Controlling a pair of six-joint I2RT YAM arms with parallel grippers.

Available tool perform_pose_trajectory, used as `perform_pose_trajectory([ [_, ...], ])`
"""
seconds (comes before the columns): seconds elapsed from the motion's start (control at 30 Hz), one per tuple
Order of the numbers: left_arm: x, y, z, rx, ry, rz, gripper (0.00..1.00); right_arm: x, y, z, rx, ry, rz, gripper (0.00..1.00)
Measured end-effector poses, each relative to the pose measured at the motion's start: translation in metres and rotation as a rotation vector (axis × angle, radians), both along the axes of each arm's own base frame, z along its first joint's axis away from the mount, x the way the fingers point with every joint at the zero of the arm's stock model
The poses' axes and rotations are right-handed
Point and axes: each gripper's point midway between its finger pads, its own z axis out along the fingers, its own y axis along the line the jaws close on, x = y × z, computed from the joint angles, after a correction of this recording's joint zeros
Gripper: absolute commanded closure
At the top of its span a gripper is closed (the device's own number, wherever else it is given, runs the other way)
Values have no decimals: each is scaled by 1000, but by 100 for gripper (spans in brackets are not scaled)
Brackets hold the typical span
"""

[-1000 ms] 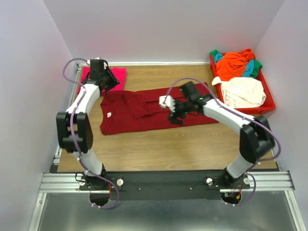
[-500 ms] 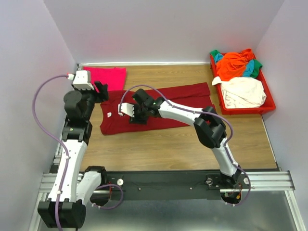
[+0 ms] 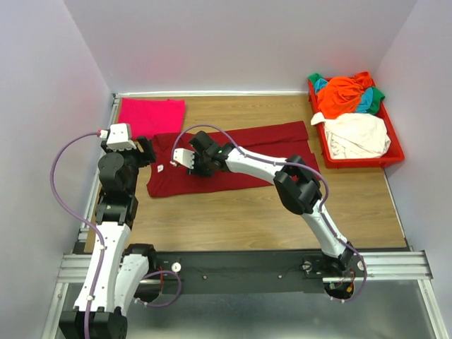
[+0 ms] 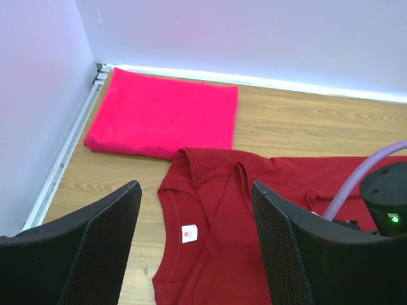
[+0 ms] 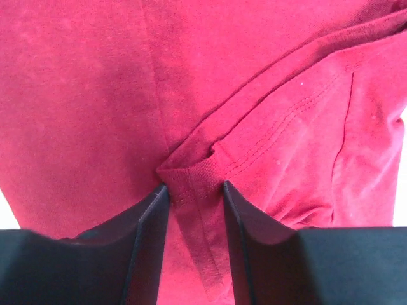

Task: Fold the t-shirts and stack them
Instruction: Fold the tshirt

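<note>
The right gripper (image 5: 194, 186) pinched between its jaws a puckered, stitched fold of the soft dark red cloth t-shirt (image 3: 282, 138). The left gripper (image 4: 196, 187) hung released, jaws wide above the collar edge, with the folded magenta-pink t-shirt (image 4: 162, 114) beyond them.

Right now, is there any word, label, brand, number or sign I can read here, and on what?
No text is readable.
The white neck tag inside the collar of the maroon t-shirt bears a small red mark, too small to read.
No other lettering shows.
</note>
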Motion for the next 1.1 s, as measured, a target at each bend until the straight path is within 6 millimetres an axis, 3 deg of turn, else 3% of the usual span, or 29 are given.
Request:
perform_pose_trajectory([
  [0.2,3,1,-5,0,18,8,22,3,-1,0,-2,-6,-37,83],
  [0.4,2,2,-2,-1,8,10,22,10,-3,3,-1,-31,-83,95],
  [0.6,2,2,-1,-1,6,10,22,25,-8,18,40,-56,-162,98],
  [0.8,1,2,0,-2,1,11,22,64,-36,35,115,-82,-346,71],
  [0.9,1,2,0,-2,1,11,22,78,-58,38,141,-78,-442,36],
  [0.97,1,2,0,-2,1,10,22,85,-76,39,148,-76,-502,28],
  [1.03,1,2,0,-2,1,10,22,88,-89,40,161,-66,-549,0],
  [1.1,1,2,0,-2,1,10,22,86,-96,44,175,-57,-575,0],
])
